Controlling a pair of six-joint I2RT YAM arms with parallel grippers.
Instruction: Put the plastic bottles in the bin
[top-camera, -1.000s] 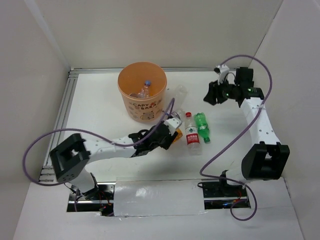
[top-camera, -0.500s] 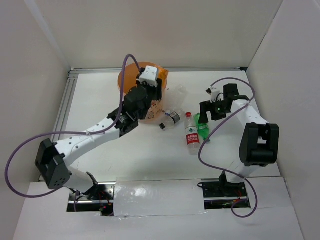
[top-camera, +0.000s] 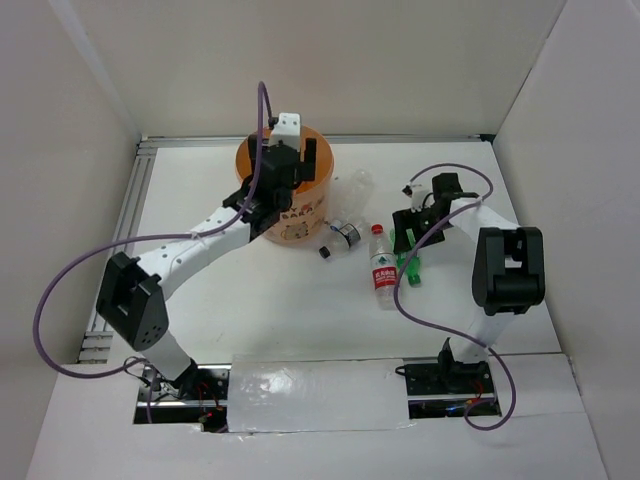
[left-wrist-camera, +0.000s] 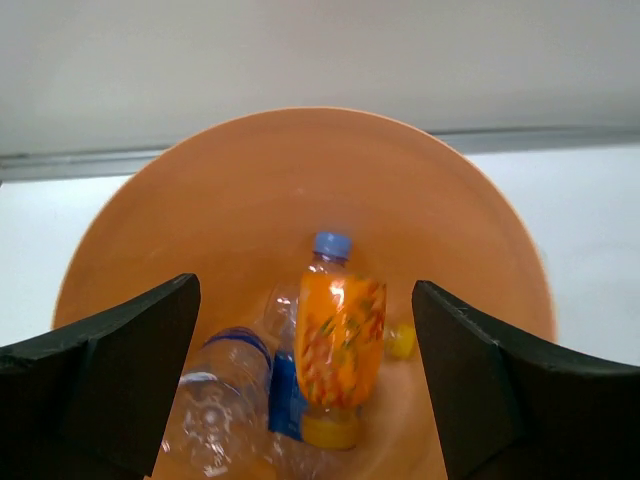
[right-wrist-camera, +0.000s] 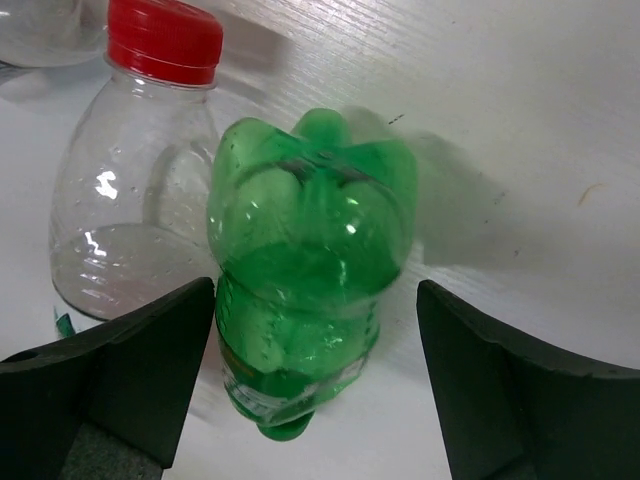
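My left gripper (left-wrist-camera: 303, 300) gapes over the bin (left-wrist-camera: 230, 190), orange bottle (left-wrist-camera: 340, 345) seemingly delivered; right of it, my open right gripper (right-wrist-camera: 315, 300) straddles the green bottle (right-wrist-camera: 310, 220) to grab it.

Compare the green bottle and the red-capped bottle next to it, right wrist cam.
Colour: the green bottle is tinted green; the red-capped bottle is clear.
Pose: the green bottle's lobed base points the way the red-capped bottle's cap points, so they lie head to tail.
Place: the green bottle sits between the open fingers of the right gripper; the red-capped bottle lies outside them.
Shared: both lie side by side on the table.
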